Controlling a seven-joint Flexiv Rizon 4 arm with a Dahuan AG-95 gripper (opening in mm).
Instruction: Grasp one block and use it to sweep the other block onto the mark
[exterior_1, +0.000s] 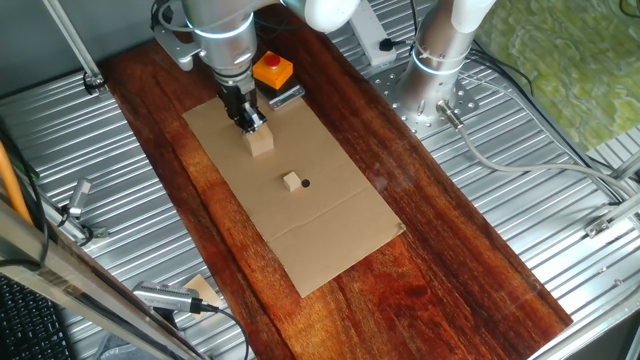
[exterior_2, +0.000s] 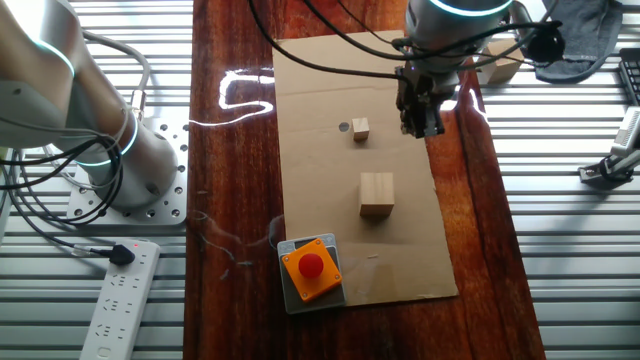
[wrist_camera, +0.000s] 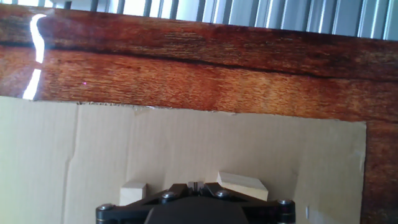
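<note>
From where I stand, the small cube (exterior_2: 360, 128) sits on the cardboard (exterior_2: 320, 200) to the left of the tool (exterior_2: 421, 124), just beside the black mark (exterior_2: 344, 127) but not on it. The larger block (exterior_2: 377, 193) lies on the same sheet, below the tool and apart from it. The tool hangs above the cardboard holding nothing; its fingers look fairly close together, though I can't tell for sure. To grasp well, it should centre over the larger block, open wider than it, square to its faces, then descend. No containers are on the worktop (exterior_2: 235, 180), only an orange button box (exterior_2: 311, 269).
</note>
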